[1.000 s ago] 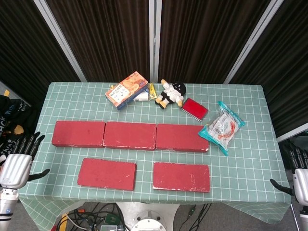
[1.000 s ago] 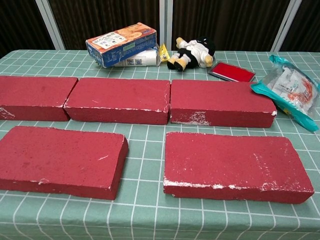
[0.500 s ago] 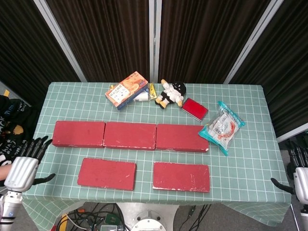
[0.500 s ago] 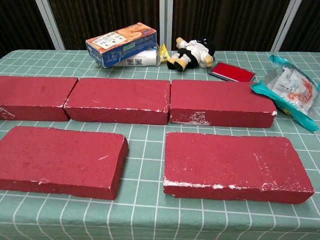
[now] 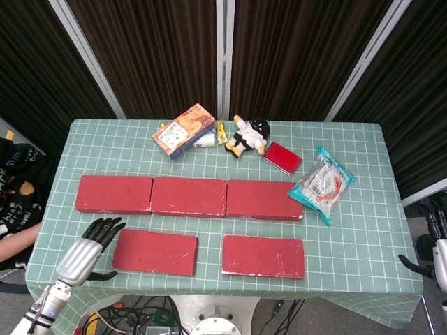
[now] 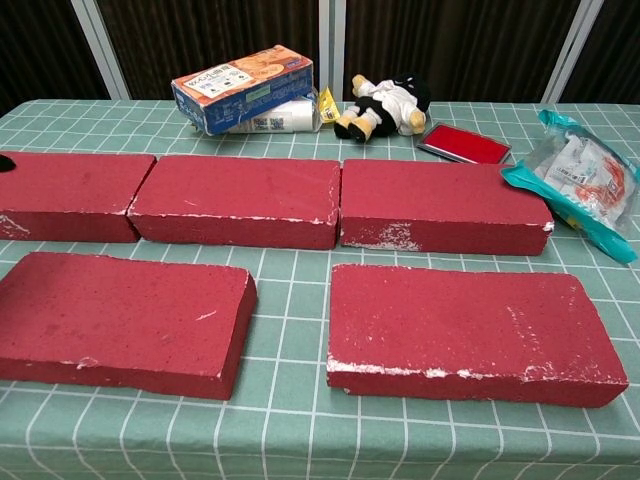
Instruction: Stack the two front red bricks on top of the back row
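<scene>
Dark curtains back the desk [image 5: 349, 230], where the left hand [image 5: 87, 246], fingers spread and empty, is seen just left of the near-left brick [image 5: 155, 252], while the right hand [image 5: 438, 246] is cut off at the frame's right edge and is open and empty.

Five red bricks [image 6: 238, 200] in two rows

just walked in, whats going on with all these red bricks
Nothing is stacked yet. Three red bricks form the back row, and the two front bricks lie flat on the table. The left hand is open beside the front left brick, holding nothing. The right hand sits at the table's right edge.
</scene>
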You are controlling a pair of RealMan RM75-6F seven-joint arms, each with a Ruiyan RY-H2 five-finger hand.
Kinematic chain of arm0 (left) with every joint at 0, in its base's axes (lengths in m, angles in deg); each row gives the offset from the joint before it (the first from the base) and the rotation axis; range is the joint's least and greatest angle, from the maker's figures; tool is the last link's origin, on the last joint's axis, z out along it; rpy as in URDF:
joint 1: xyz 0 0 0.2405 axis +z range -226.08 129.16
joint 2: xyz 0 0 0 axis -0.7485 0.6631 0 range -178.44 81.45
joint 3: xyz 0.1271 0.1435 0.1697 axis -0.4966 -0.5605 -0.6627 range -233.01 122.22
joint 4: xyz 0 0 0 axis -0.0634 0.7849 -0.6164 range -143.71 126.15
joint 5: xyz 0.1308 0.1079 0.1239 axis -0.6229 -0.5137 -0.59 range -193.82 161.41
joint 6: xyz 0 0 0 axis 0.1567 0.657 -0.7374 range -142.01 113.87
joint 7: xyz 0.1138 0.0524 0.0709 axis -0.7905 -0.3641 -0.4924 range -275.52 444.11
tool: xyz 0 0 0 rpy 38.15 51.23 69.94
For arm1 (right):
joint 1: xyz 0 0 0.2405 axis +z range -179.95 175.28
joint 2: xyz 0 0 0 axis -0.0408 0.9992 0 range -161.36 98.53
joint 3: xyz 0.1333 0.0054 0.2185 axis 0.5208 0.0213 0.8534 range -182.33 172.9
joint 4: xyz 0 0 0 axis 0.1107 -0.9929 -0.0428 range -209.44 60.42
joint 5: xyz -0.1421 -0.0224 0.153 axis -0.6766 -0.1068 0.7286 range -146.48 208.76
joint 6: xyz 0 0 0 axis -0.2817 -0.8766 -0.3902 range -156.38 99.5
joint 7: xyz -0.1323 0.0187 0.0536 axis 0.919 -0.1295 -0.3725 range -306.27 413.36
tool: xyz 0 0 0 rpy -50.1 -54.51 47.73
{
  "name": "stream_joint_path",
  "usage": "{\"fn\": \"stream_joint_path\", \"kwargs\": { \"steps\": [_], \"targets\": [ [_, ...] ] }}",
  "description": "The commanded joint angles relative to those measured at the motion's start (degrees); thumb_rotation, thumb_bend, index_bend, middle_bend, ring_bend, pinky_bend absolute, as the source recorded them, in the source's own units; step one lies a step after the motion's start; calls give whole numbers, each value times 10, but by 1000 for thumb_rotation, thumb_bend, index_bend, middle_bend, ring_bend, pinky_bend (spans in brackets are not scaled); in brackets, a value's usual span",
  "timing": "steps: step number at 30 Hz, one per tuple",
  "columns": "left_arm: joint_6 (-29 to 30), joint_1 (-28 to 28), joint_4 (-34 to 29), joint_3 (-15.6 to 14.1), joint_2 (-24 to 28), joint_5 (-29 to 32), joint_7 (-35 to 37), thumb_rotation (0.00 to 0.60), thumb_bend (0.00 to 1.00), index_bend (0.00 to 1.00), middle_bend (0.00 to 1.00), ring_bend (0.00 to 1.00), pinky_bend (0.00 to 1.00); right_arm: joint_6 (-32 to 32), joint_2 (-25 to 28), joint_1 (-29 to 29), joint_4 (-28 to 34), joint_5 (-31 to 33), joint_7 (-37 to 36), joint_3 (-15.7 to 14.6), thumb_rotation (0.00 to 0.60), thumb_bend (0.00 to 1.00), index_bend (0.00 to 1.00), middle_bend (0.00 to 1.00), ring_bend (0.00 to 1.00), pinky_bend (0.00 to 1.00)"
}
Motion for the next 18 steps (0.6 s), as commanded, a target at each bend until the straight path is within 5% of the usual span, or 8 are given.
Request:
{"fn": "stream_joint_path", "kwargs": {
  "steps": [1,18],
  "targets": [
    [-31,-22,-10,0,-20,-2,-9,600,0,43,0,0,0,0,1,0,1,0,0,0,600,0,0,0,0,0],
    [-170,-109,-23,32,-97,86,-70,600,0,35,0,0,0,8,-5,1,-15,6,-9,-2,600,0,0,0,0,0]
  ]
}}
